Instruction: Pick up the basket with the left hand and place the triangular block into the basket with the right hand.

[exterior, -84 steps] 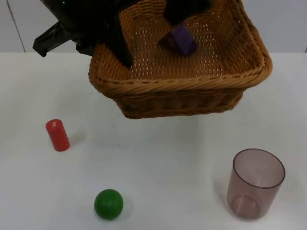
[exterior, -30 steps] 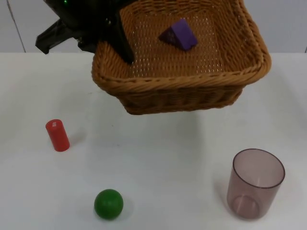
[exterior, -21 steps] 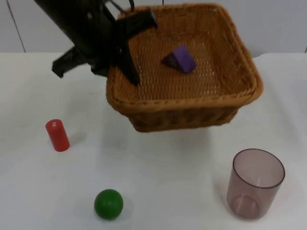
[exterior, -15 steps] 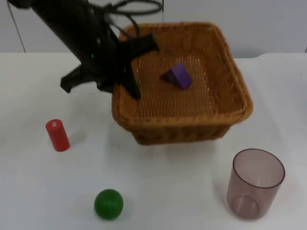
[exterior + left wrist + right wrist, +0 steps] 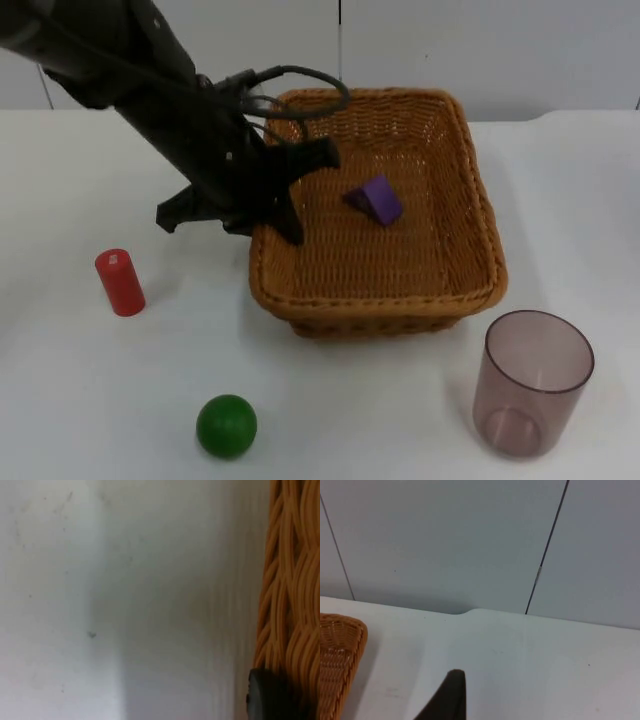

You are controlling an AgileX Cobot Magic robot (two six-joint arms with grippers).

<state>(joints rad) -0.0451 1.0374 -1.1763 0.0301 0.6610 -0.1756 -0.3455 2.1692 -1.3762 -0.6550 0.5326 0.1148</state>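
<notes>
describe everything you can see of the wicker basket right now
The basket is a squarish tray of tan woven wicker with a braided rim and an open-weave floor. It sits level, low on the white table, whether touching it I cannot tell. The left gripper has its jaws shut on the left rim. A purple triangular block lies inside. The right gripper waits off to the side.

Left rim of the woven tan wicker basket point(image 5: 380, 300) partly hidden behind the left gripper point(image 5: 285, 200), the black left arm point(image 5: 120, 70) cut off by the frame edge, basket weave point(image 5: 287, 595) blurred and cropped in the left wrist view, transparent mauve plastic cup point(image 5: 535, 385) complete.
</notes>
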